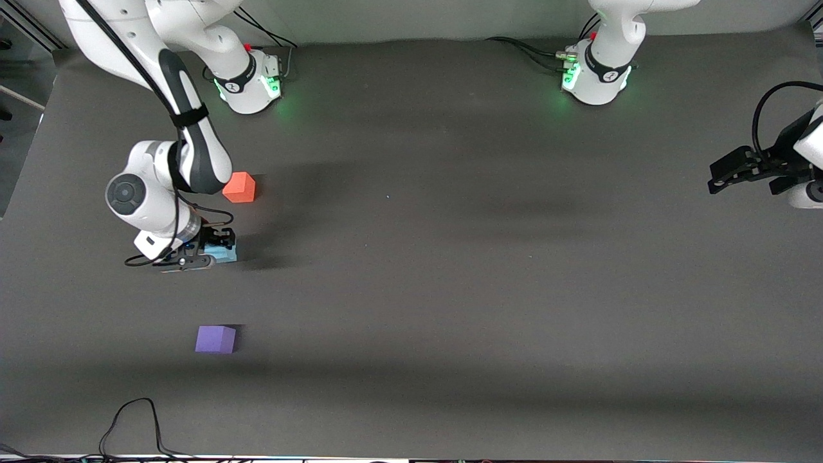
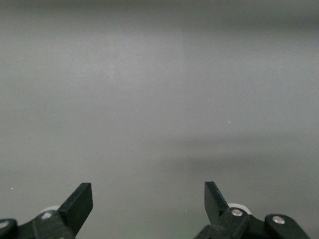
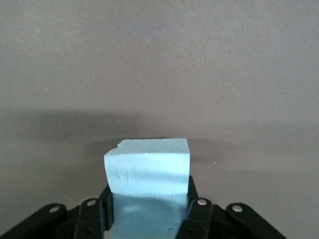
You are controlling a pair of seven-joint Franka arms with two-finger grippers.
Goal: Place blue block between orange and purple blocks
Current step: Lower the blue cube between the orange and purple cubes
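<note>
My right gripper (image 1: pixel 215 251) is shut on the light blue block (image 1: pixel 226 255), low at the table between the other two cubes; the right wrist view shows the blue block (image 3: pixel 148 174) squeezed between both fingers. The orange block (image 1: pixel 240 188) lies farther from the front camera, right beside my right arm's wrist. The purple block (image 1: pixel 215 339) lies nearer to the front camera. My left gripper (image 1: pixel 733 173) waits open above the table's edge at the left arm's end, and its wrist view shows two spread fingertips (image 2: pixel 79 201) with only bare mat between them.
A dark grey mat (image 1: pixel 450 257) covers the table. The two arm bases (image 1: pixel 251 80) stand along the edge farthest from the front camera, with cables beside them. A black cable (image 1: pixel 135 424) loops at the mat's nearest edge.
</note>
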